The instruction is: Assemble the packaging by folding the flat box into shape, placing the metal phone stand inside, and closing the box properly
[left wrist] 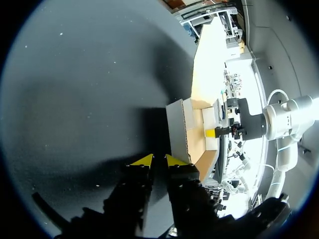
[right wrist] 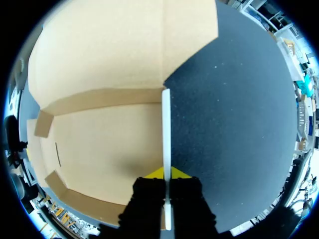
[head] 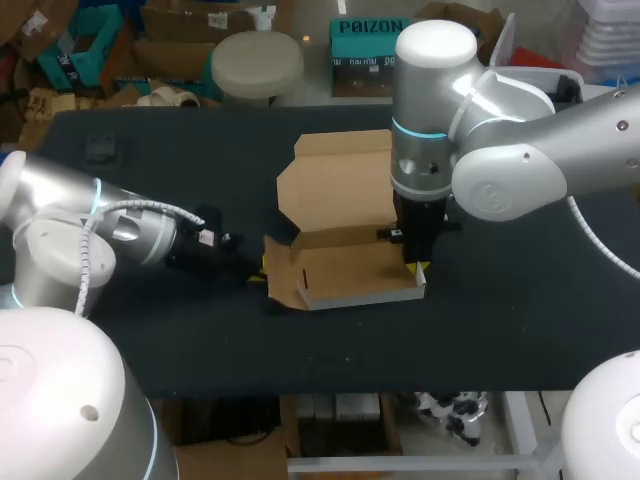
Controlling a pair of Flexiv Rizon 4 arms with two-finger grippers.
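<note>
The brown cardboard box [head: 345, 270] lies mid-table, half-folded, with walls raised and its lid open flat.

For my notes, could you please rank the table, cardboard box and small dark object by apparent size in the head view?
Largest to smallest: table, cardboard box, small dark object.

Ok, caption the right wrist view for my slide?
Right pincer shut on the upright side wall of the box.

Inspector A: Surface?
Inspector B: Dark matte worktop [head: 520, 330].
A: What lies on it?
B: A partly folded cardboard box [head: 345, 275] near the middle. A small dark object [head: 100, 150] lies well apart, far left.
</note>
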